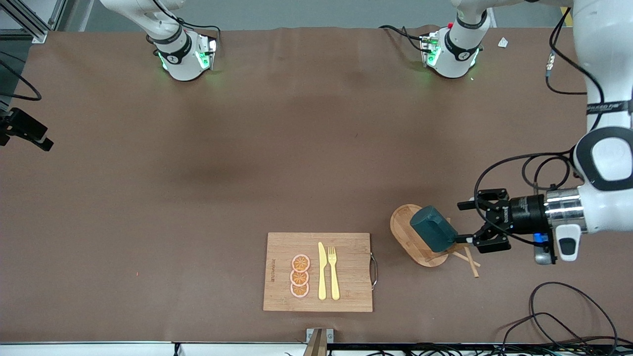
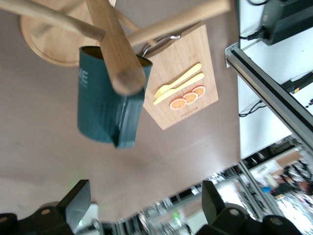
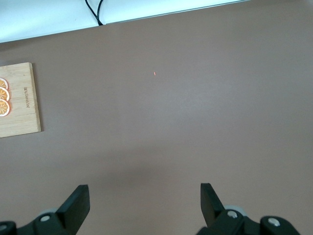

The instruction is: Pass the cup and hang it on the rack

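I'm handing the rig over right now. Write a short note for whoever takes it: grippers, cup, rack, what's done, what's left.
Left gripper: open, beside the rack, holding nothing.
Right gripper: open, empty, over bare table; that arm waits.
Cup: hanging on a rack peg, free of both grippers. The rack stands beside the cutting board, toward the left arm's end.
Done: pass and hang.
Left: draw the left arm clear without knocking the pegs.

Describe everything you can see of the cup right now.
The cup is a small dark teal-green mug with faint lettering on its wall. It hangs tilted on the rack, a light bamboo mug tree, with a wooden peg passing into its mouth; its body rests against the wood, over the oval base. The left claw stands open beside it, not touching. Its interior is hidden.
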